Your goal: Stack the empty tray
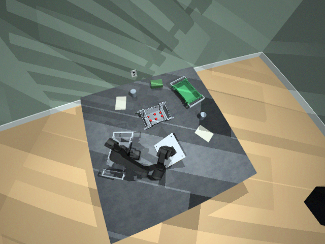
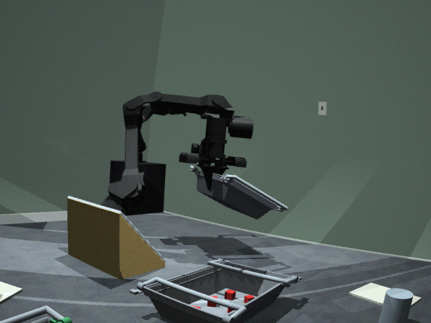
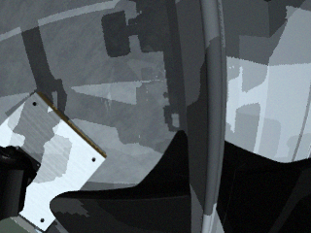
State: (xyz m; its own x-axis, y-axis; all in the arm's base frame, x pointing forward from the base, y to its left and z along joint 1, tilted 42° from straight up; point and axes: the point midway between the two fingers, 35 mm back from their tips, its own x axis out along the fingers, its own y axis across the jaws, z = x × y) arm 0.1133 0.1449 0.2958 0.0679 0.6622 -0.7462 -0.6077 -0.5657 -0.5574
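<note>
A black gripper (image 1: pixel 123 154) (image 2: pixel 216 180) (image 3: pixel 189 135) pinches one side wall of the empty gray tray (image 1: pixel 108 160) (image 2: pixel 236 198) (image 3: pixel 206 146), holding it above the table with its far end sagging. Nearer the viewer stands the loaded tray (image 1: pixel 164 111) (image 2: pixel 156 303), red blocks inside, both bars apparently across its top. That off-center grip could let the empty tray swing or slip; lowered tilted, its low end might knock a bar or drop between them.
</note>
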